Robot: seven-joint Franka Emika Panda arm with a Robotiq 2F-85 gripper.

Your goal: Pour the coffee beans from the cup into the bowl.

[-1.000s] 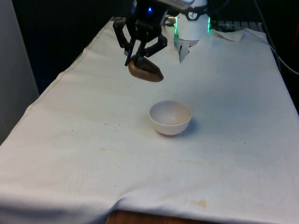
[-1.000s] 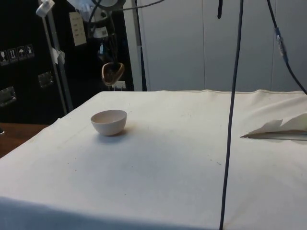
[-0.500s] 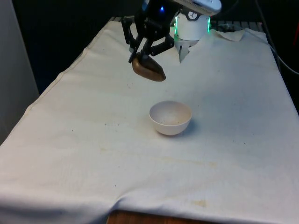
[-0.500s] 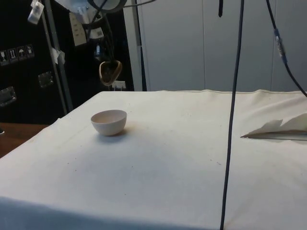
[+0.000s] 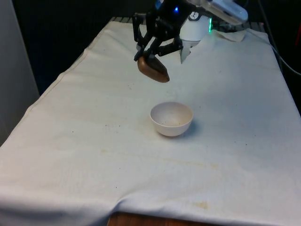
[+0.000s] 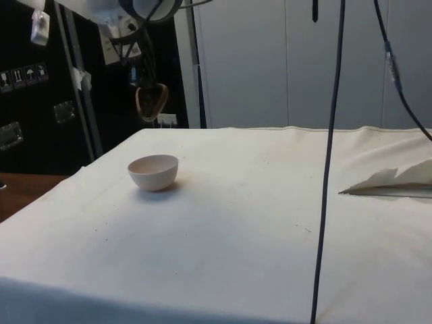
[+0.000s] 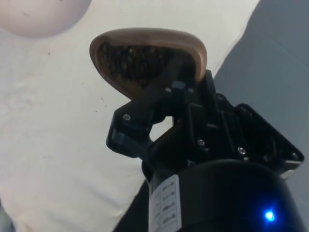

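Observation:
A brown wooden cup (image 5: 153,69) hangs in the air, tilted, with my gripper (image 5: 151,52) shut on its rim. Dark coffee beans (image 7: 131,62) lie inside the cup (image 7: 147,57), and one finger (image 7: 159,89) reaches into its mouth. The white bowl (image 5: 171,119) stands on the white cloth near the table's middle, nearer the camera than the cup and a little to the front view's right of it. From the side, the cup (image 6: 151,102) hangs above and slightly behind the bowl (image 6: 154,172). The bowl's edge (image 7: 41,17) lies just beyond the cup.
A folded white paper (image 6: 395,181) lies on the cloth near the robot's base. A dark cable (image 6: 329,162) hangs down in front of the side camera. The cloth's left edge (image 5: 56,82) drops off in the front view.
The gripper has carried the cup to the front view's right and slightly upward, closer to a spot above the bowl. The bowl has not moved.

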